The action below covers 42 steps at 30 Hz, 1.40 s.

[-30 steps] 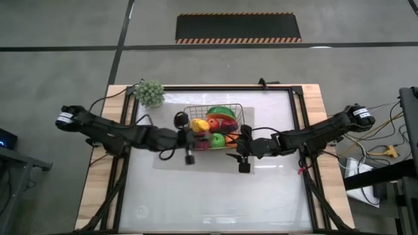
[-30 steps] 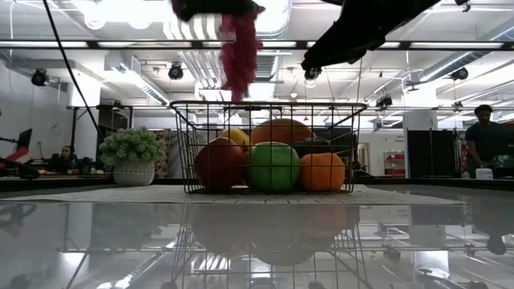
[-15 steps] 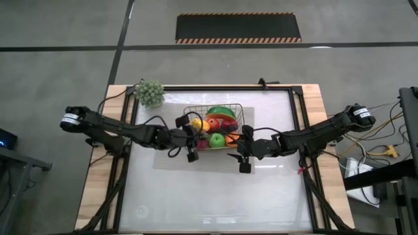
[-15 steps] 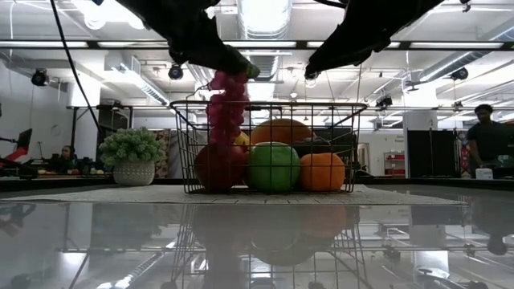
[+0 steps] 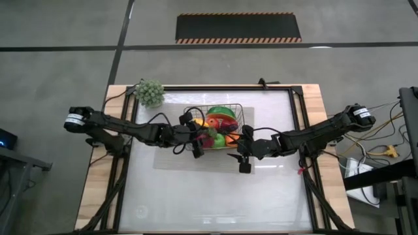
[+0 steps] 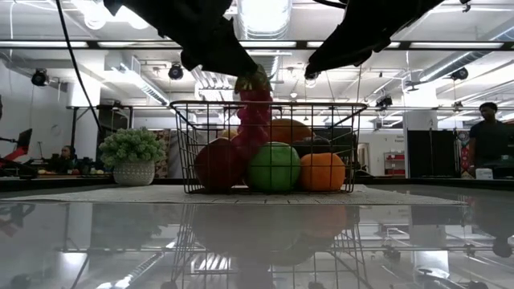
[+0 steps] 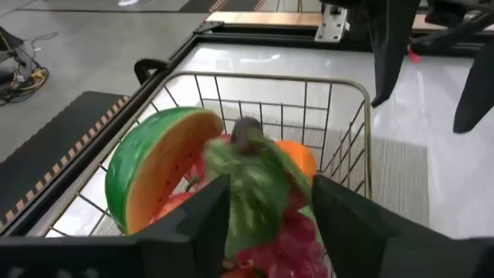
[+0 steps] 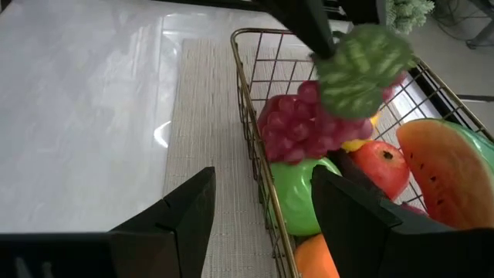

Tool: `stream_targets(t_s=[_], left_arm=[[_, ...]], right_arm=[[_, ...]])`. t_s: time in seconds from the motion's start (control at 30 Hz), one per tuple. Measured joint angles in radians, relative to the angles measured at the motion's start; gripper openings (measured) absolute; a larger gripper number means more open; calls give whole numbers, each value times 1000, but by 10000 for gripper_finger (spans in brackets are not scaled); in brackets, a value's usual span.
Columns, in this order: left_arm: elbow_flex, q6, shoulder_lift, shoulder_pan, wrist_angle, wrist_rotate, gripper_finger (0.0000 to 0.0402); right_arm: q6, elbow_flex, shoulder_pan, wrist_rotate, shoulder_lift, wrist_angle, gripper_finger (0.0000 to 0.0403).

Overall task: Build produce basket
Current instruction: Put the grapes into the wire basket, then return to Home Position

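The dark-red grapes (image 8: 297, 123), topped by a green leaf (image 8: 361, 68), sit over the near-left part of the basket (image 5: 238, 108), partly down among the other produce; from the low view the bunch (image 6: 254, 120) stretches from the rim down between the red apple (image 6: 218, 163) and the green fruit (image 6: 274, 166). The left gripper (image 5: 198, 136) is right above the bunch, and in its own wrist view the two fingers (image 7: 202, 224) stand on either side of the leaf (image 7: 255, 189) with gaps showing, so the jaws look released rather than clamped on the stem, though whether the leaf touches a finger I cannot tell.

Inside the wire-mesh basket also lie a watermelon slice (image 7: 158, 170), an orange (image 6: 322, 172) and a bit of yellow fruit (image 5: 213, 122). The basket stands on a pale woven mat (image 8: 204, 154) on the glossy desk (image 5: 196, 196).

The right gripper (image 5: 243, 151) waits just outside the basket's right side, above the mat, its jaws parted and holding nothing.

A small potted pale-green plant (image 5: 149, 93) stands at the far left corner of the desk. In the room behind, a person (image 6: 490, 132) stands at the right and another (image 6: 66, 156) sits at the left.
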Motion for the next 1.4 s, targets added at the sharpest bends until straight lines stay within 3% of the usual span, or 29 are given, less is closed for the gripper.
stream_targets(t_s=[0.33,0.63,0.77,0.9,1.1,1.27,1.4], left_arm=[[-2,-9,-33,-5,-73,1,190],[-2,-86,-207,-11,-380,1,190],[-4,-87,-253,-15,-384,4,190],[-35,-23,-272,-66,-292,98,190],[-252,264,-297,-190,168,369,189],[-375,334,-468,-175,215,332,189],[-448,339,-626,-104,210,318,189]], right_arm=[[12,0,0,0,0,-8,201],[25,0,0,1,0,-23,201],[25,0,0,2,0,-21,201],[-8,-22,3,3,0,12,201],[-224,-180,1,-77,1,373,201],[-382,-311,-79,-134,-47,646,201],[-376,-366,-203,-275,-131,691,201]])
